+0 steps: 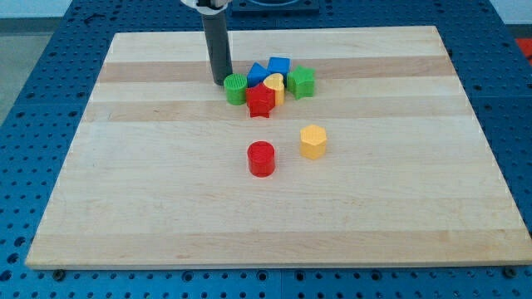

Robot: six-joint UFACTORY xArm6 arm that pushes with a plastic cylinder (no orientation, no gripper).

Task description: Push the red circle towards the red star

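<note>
The red circle point(261, 158) sits alone near the board's middle. The red star point(261, 100) lies above it, at the lower edge of a tight cluster of blocks near the view's top. My tip point(220, 81) rests on the board just left of the cluster, right beside the green circle point(236, 88). The tip is well above and to the left of the red circle, not touching it.
The cluster also holds a yellow heart point(275, 85), a blue triangle-like block point(258, 73), a blue cube point(278, 66) and a green block point(302, 82). A yellow hexagon point(313, 141) stands right of the red circle. The wooden board point(150, 208) lies on a blue perforated table.
</note>
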